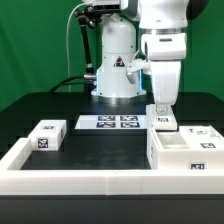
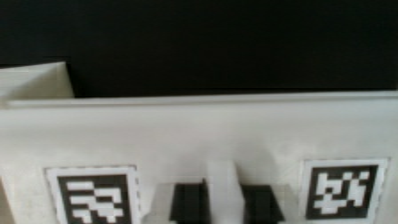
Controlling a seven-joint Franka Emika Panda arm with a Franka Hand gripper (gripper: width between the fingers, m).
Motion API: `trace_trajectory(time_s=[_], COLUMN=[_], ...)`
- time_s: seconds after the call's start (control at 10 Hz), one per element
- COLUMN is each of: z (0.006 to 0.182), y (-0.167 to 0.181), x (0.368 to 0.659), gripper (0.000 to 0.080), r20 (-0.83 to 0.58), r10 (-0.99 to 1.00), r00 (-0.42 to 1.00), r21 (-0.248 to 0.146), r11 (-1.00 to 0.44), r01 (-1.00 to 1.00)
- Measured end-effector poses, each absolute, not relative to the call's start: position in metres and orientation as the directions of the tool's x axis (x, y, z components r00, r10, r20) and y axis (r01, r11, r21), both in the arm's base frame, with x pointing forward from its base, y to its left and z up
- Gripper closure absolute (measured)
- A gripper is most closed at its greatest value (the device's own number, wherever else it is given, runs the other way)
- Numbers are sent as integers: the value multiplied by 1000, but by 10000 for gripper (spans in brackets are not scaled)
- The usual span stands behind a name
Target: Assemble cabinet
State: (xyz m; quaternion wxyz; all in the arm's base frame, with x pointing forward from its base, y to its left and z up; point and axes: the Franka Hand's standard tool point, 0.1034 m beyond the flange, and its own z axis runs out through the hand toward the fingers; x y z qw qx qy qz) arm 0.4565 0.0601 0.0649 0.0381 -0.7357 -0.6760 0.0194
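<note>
Exterior view: the jaws (image 1: pixel 162 111) are nearly together, clamped on the top edge of a white tagged panel (image 1: pixel 163 123) directly beneath them. The cabinet (image 1: pixel 186 152) sits on the tabletop (image 1: pixel 100 150) just below the jaws, reaching toward the exterior view's right

Wrist view: the jaws (image 2: pixel 222 203) pinch a thin white rib of the panel (image 2: pixel 196 130), with one tag on either side of them

Count: arm (image 1: pixel 165 45) 1, gripper (image 1: pixel 163 108) 1. Cabinet (image 1: pixel 183 152): 1, just below the gripper. Small tagged block (image 1: pixel 163 122) directly under the gripper: 1. A second block (image 1: pixel 47 135) lies well off toward the exterior view's left, total 2. Marker board (image 1: pixel 108 122): 1, bearing 4 tags. Wall (image 1: pixel 70 172): 1. Wrist view: fingers (image 2: pixel 187 200) 2, panel tags (image 2: pixel 93 195) 2.
</note>
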Motion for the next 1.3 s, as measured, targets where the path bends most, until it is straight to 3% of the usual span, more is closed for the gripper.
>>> trace_trajectory(time_s=[1.3], z=[60], y=[66], x=[464], gripper=[727], r20=[31], r10=[995], r00=[98], r21=[-88], r11=[-95], r01=[992])
